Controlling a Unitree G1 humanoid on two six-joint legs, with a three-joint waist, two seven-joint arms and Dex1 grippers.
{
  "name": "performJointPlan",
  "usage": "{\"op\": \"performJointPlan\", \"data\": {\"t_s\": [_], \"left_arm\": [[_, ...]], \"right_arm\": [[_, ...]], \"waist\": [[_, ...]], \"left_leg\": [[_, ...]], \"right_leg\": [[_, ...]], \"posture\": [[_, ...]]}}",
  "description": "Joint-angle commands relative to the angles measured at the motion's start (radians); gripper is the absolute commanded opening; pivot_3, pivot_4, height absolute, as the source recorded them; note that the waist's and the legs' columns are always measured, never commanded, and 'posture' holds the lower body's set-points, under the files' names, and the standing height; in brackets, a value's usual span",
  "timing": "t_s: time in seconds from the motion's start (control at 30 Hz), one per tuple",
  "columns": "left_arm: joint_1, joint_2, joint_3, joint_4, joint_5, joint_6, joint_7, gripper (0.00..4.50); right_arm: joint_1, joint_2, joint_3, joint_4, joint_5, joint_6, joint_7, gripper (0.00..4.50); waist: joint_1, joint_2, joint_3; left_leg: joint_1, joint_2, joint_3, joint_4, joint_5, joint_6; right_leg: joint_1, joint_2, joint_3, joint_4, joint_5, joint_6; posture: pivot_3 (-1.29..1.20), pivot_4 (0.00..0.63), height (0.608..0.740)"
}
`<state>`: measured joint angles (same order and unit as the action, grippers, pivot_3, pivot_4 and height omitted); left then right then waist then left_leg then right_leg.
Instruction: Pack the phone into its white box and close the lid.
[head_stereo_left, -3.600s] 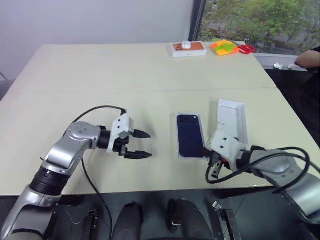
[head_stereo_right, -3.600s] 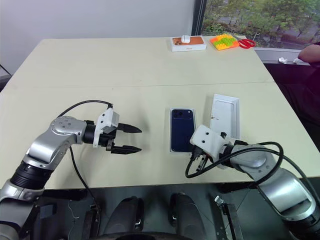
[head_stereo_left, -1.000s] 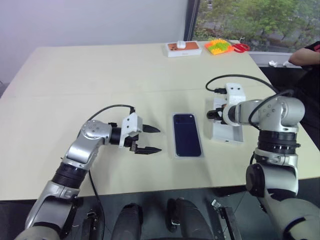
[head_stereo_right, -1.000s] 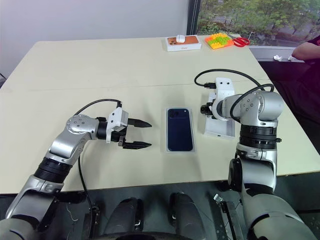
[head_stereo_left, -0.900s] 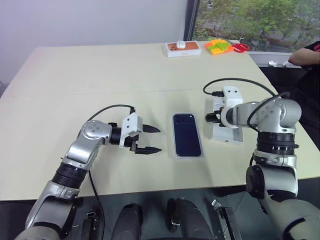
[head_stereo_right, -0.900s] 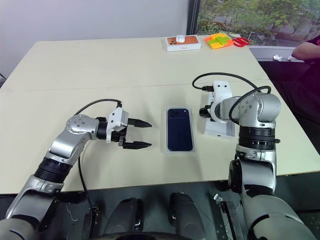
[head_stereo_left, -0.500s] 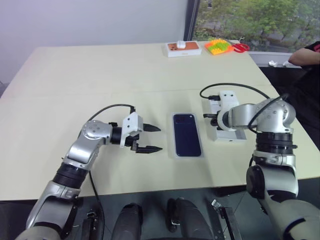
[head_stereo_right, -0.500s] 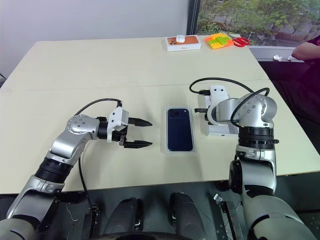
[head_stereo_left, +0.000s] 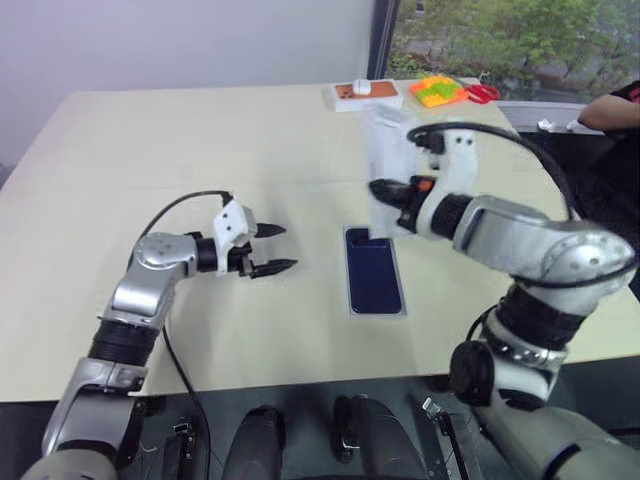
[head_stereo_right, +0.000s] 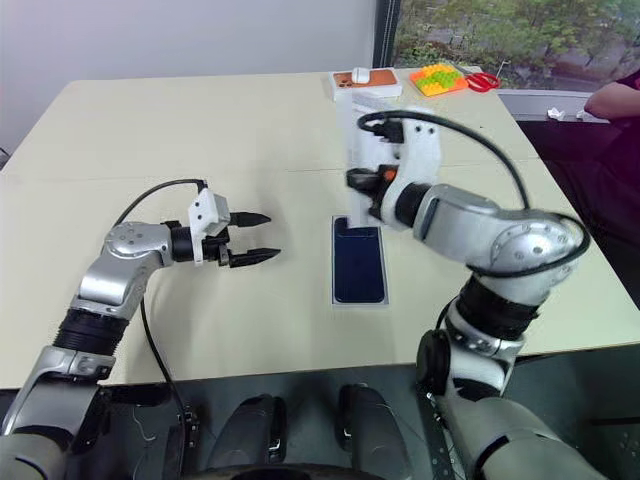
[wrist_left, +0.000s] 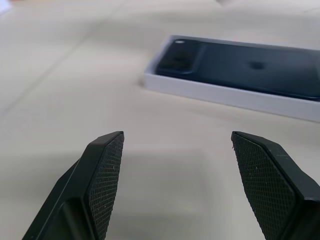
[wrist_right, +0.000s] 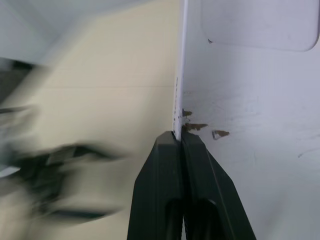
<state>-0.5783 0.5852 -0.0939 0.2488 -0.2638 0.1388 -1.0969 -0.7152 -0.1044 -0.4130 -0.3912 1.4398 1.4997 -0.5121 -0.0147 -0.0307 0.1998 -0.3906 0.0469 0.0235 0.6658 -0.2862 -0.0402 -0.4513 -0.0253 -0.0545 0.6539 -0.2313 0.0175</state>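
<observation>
The dark navy phone (head_stereo_left: 374, 272) lies flat inside the shallow white box (head_stereo_left: 352, 303) at mid-table; the left wrist view shows the phone (wrist_left: 250, 62) behind the box's low wall (wrist_left: 225, 95). My right gripper (head_stereo_left: 385, 190) is raised over the box's far end, shut on one thin edge of the white lid (head_stereo_left: 382, 150). The lid hangs tilted up in the air with its white inner side (wrist_right: 250, 125) showing. My left gripper (head_stereo_left: 285, 247) is open just above the table to the left of the box, with nothing between its fingers (wrist_left: 102, 170).
At the table's far edge sit a white box with an orange top (head_stereo_left: 363, 95), a green and orange toy (head_stereo_left: 447, 92) and red scissors (head_stereo_left: 490, 95). A person's arm (head_stereo_left: 612, 112) rests at the right edge.
My right gripper has shut on the lid and lifted it off the table right of the box, up and to the left. The left gripper moved slightly left and away.
</observation>
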Motion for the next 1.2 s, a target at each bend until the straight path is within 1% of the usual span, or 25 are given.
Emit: {"op": "performJointPlan", "data": {"t_s": [0.03,0.1,0.13,0.2,0.3,0.33,0.43,0.63,0.73,0.8,0.87,0.9,1.0,1.03,1.07,1.2], "left_arm": [[-0.054,0.023,0.039,0.064,0.026,-0.056,0.012,3.63],[-0.087,0.027,0.036,0.126,0.049,-0.092,0.013,3.63],[-0.099,0.025,0.033,0.152,0.055,-0.106,0.011,3.63],[-0.116,0.017,0.029,0.186,0.062,-0.128,0.006,3.63],[-0.131,-0.005,0.016,0.183,0.062,-0.137,-0.010,3.63],[-0.133,-0.010,0.013,0.179,0.062,-0.137,-0.013,3.63],[-0.129,-0.025,0.005,0.160,0.056,-0.129,-0.026,3.63],[-0.097,-0.042,-0.013,0.080,0.038,-0.081,-0.063,3.63],[-0.088,-0.050,-0.015,0.055,0.037,-0.061,-0.070,3.63],[-0.075,-0.059,-0.025,0.013,0.023,-0.033,-0.084,3.63],[-0.056,-0.076,-0.028,-0.047,-0.007,0.012,-0.093,3.63],[-0.045,-0.077,-0.032,-0.075,-0.016,0.031,-0.100,3.63],[-0.009,-0.073,-0.055,-0.149,-0.030,0.075,-0.118,3.63],[-0.002,-0.073,-0.060,-0.164,-0.033,0.084,-0.120,3.63],[0.006,-0.082,-0.069,-0.179,-0.027,0.090,-0.108,3.63],[0.022,-0.120,-0.094,-0.221,-0.018,0.113,-0.070,3.63]], "right_arm": [[0.063,0.024,0.128,-0.025,0.354,-0.264,-0.184,0.02],[0.118,0.075,0.222,-0.028,0.489,-0.427,-0.297,0.02],[0.143,0.113,0.256,-0.034,0.517,-0.496,-0.339,0.02],[0.180,0.167,0.304,-0.048,0.532,-0.595,-0.394,0.02],[0.246,0.240,0.355,-0.054,0.532,-0.697,-0.463,0.02],[0.265,0.241,0.368,-0.052,0.532,-0.713,-0.478,0.02],[0.317,0.178,0.390,-0.039,0.532,-0.732,-0.496,0.02],[0.345,0.101,0.395,-0.047,0.532,-0.761,-0.466,0.02],[0.353,0.073,0.398,-0.044,0.532,-0.766,-0.459,0.90],[0.335,0.047,0.381,-0.047,0.532,-0.772,-0.450,1.87],[0.293,-0.012,0.353,-0.042,0.532,-0.772,-0.437,2.87],[0.271,-0.064,0.343,-0.035,0.532,-0.764,-0.424,3.33],[0.206,-0.226,0.302,-0.004,0.532,-0.739,-0.353,3.33],[0.196,-0.259,0.297,0.003,0.532,-0.737,-0.332,3.33],[0.185,-0.318,0.290,0.014,0.504,-0.713,-0.291,3.33],[0.181,-0.498,0.291,0.031,0.396,-0.634,-0.150,3.33]], "waist": [[0.000,0.001,0.000],[-0.001,0.000,0.000],[-0.002,0.000,0.000],[-0.004,0.000,0.000],[-0.003,0.000,0.000],[-0.003,0.000,0.000],[-0.001,0.000,0.000],[-0.003,0.000,0.000],[-0.003,0.000,0.000],[-0.003,0.000,0.000],[-0.001,0.000,0.000],[-0.001,0.000,0.000],[0.001,0.000,0.000],[0.002,0.000,0.000],[0.002,0.000,0.000],[0.006,0.000,0.000]], "left_leg": [[0.000,-0.001,0.000,0.000,0.000,0.000],[0.000,-0.001,0.001,0.001,0.000,0.000],[0.000,-0.001,0.001,0.001,0.000,0.000],[0.000,-0.001,0.001,0.001,0.000,0.000],[0.000,0.000,0.001,0.001,0.000,0.000],[-0.001,0.000,0.001,0.001,0.000,0.000],[-0.001,-0.001,0.001,0.001,0.000,0.000],[0.000,0.000,0.001,0.001,0.000,0.000],[0.000,0.001,0.001,0.001,0.000,0.000],[0.000,0.001,0.001,0.001,0.000,0.000],[0.000,0.001,0.001,0.001,0.000,0.000],[0.000,0.001,0.001,0.001,0.000,0.000],[0.000,0.000,0.002,0.002,0.000,0.000],[0.000,0.000,0.002,0.002,0.000,0.000],[0.000,-0.001,0.002,0.002,0.000,0.000],[0.000,-0.001,0.002,0.001,0.000,0.000]], "right_leg": [[0.000,0.000,0.000,0.000,0.000,0.000],[0.000,0.000,0.000,0.000,0.000,0.000],[0.000,0.000,0.000,0.000,0.000,0.000],[0.000,0.000,0.000,0.000,0.000,0.000],[0.000,0.000,0.000,0.000,0.000,0.000],[0.000,0.000,0.000,0.000,0.000,0.000],[0.000,-0.001,0.001,-0.001,0.000,0.001],[0.000,0.000,0.001,-0.001,0.000,0.001],[0.000,0.002,0.001,0.000,0.001,0.000],[0.000,0.002,0.001,0.000,0.001,0.000],[0.000,0.002,0.001,0.000,0.001,-0.001],[0.000,0.002,0.001,0.000,0.001,-0.001],[0.001,0.001,0.002,-0.001,0.001,-0.001],[0.001,0.001,0.002,-0.001,0.001,-0.001],[0.001,0.001,0.002,-0.002,0.001,0.000],[0.001,0.004,0.002,-0.003,0.001,-0.001]], "posture": [[0.00,0.150,0.740],[0.00,0.150,0.740],[0.00,0.150,0.740],[0.00,0.150,0.740],[0.00,0.150,0.740],[0.00,0.150,0.740],[0.00,0.150,0.740],[0.00,0.150,0.740],[0.00,0.150,0.740],[0.00,0.150,0.740],[0.00,0.150,0.740],[0.00,0.150,0.740],[0.00,0.150,0.740],[0.00,0.150,0.740],[0.00,0.150,0.740],[0.00,0.150,0.740]]}}
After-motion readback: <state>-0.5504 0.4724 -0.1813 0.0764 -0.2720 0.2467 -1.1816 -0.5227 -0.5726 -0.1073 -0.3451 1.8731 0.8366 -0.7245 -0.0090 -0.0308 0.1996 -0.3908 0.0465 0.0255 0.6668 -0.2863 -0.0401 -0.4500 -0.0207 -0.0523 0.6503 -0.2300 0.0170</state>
